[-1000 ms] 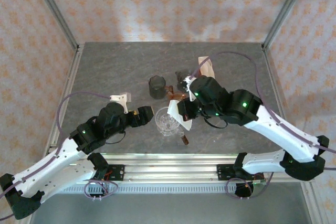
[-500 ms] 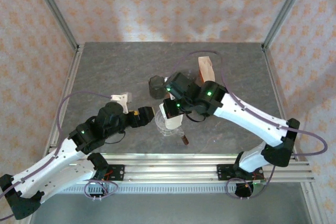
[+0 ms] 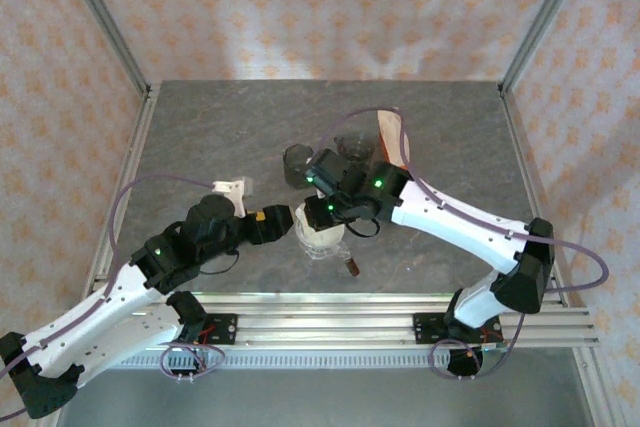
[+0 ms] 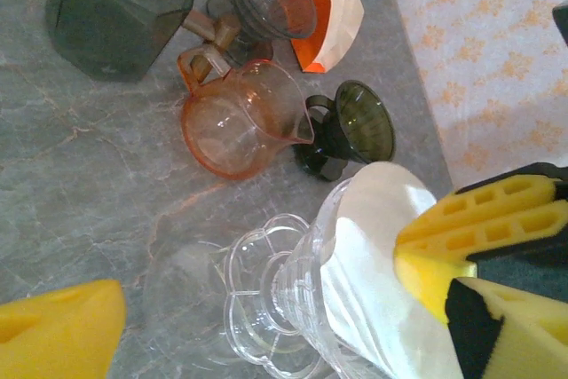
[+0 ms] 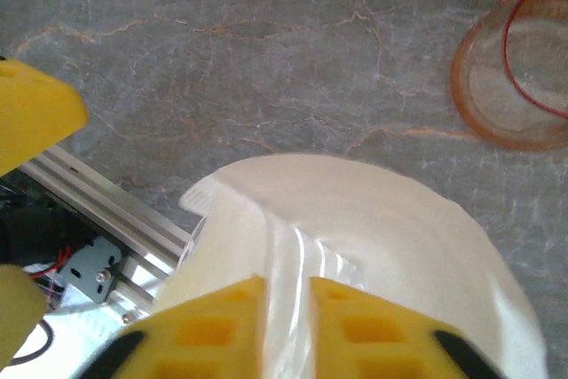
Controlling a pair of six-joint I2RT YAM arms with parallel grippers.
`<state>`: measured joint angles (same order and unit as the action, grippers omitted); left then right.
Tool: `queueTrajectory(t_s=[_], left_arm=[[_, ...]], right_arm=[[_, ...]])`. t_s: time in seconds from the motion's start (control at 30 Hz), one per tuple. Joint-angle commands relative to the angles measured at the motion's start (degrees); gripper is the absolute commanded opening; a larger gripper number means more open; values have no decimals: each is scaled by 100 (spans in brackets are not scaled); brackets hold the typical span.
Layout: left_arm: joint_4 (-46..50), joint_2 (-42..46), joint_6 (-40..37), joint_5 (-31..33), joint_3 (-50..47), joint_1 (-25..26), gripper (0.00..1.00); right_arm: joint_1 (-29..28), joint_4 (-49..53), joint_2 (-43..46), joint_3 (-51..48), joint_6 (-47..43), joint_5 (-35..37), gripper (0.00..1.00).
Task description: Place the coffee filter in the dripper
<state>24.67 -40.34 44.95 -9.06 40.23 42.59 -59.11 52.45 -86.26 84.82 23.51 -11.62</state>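
Top view: clear glass dripper [image 3: 322, 245] stands front-centre on grey marble desk [image 3: 200, 137]. Right claw [image 3: 320, 217] hangs right over it, its wrist covering the cone. Left claw [image 3: 281, 219] is spread wide and empty, just beside the dripper.

Left wrist view: gives the side look the overhead lacks. White paper coffee filter [image 4: 368, 264] sits inside the cone, rim above the glass, slotted yellow fingers [image 4: 470, 219] on that rim. Orange-tinted glass pitcher [image 4: 235, 126] stands behind, apart.

Right wrist view: jaws narrow, astride the filter wall. Pinching or freed, cannot tell.

To do it well: seat paper flush, open, lift straight up so it doesn't ride out. Left claw could steady the base.
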Motion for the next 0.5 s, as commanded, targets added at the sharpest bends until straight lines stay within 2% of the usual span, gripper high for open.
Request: queueTrajectory(t_s=[0.0, 0.07, 0.17, 0.37, 0.47], left_arm=[[1, -131, -175, -177, 312, -44, 85], [30, -216, -244, -235, 435, -32, 81], [51, -381, -347, -184, 608, 124, 78], [1038, -1232, -913, 953, 1528, 956, 62], [1401, -1636, -1000, 1210, 1784, 1084, 54]], right_arm=[[-39, -340, 444, -75, 59, 254, 35], [-39, -436, 713, -200, 119, 384, 44], [-38, -601, 1183, -526, 233, 615, 49], [-39, -698, 2030, -1309, 391, 1527, 54], [-36, -615, 2147, -1539, 428, 1783, 54]])
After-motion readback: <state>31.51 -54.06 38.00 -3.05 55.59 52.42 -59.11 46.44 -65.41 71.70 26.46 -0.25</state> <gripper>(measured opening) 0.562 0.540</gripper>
